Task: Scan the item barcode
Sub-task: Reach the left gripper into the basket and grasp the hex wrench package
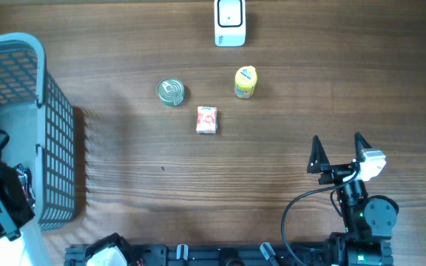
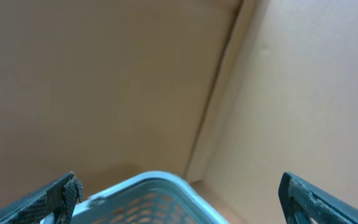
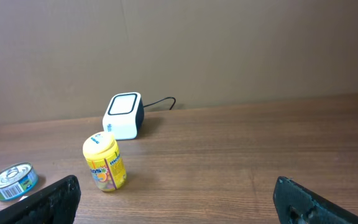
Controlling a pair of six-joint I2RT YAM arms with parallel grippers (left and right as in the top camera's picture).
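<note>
A wooden table (image 1: 272, 177) is carrying the scanner (image 1: 230, 22) at its far edge, with a can (image 1: 171, 91), a yellow tub (image 1: 245, 82) and a red packet (image 1: 207, 120) sitting near it, untouched. The right gripper (image 1: 337, 142) is hovering wide and empty, well apart from them. The left gripper (image 2: 179, 190) is gaping above the basket (image 1: 21, 74). Picking is apparently already begun, and the next move is calling for a reach and grasp on one item.

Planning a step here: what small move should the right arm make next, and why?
Probably reach the open right gripper toward the yellow bottle: it stands upright, apart from the tin can and red packet, nearest that gripper and close to the scanner.
</note>
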